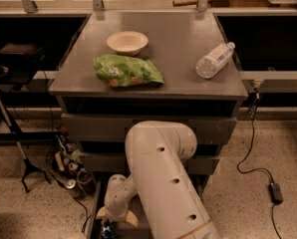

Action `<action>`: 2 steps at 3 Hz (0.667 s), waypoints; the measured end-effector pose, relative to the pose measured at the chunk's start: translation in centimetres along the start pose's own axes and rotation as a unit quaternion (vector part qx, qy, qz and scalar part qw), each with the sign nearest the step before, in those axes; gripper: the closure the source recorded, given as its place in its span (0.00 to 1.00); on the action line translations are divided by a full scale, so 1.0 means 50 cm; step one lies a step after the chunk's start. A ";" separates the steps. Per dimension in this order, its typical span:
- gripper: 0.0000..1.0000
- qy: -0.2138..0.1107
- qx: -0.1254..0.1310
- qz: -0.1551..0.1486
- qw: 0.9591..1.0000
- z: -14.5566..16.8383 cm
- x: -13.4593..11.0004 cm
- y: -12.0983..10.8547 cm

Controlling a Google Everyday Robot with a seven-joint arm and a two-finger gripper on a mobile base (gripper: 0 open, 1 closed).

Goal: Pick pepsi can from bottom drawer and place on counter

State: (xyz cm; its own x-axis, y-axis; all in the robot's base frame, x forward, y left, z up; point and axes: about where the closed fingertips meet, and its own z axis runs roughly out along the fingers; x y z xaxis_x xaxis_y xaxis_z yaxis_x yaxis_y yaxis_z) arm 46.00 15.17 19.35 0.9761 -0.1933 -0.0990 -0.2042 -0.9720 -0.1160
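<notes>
The pepsi can [106, 230], blue with a silver top, lies on its side at the front left of the open bottom drawer [92, 210], at the lower edge of the view. My gripper [116, 217] hangs on the white arm [158, 173] just above the can, its tan fingertips [101, 213] spread to either side of it. The arm hides most of the drawer floor. The grey counter [183, 39] is the cabinet's top, above the two shut drawers.
On the counter lie a cream bowl [127, 42], a green snack bag [127, 71] and a clear water bottle [214, 59] on its side. Dull cans and clutter [71, 176] sit on the floor left of the cabinet. A black cable and adapter [276, 192] lie at right.
</notes>
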 end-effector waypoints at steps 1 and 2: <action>0.00 -0.001 0.000 0.001 1.000 0.000 -0.001 0.000; 0.00 -0.006 0.001 -0.010 1.000 0.009 -0.003 -0.005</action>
State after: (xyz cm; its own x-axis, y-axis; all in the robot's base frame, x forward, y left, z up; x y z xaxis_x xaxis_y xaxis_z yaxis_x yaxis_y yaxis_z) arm 45.86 15.53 18.96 0.9790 -0.1726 -0.1089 -0.1852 -0.9754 -0.1191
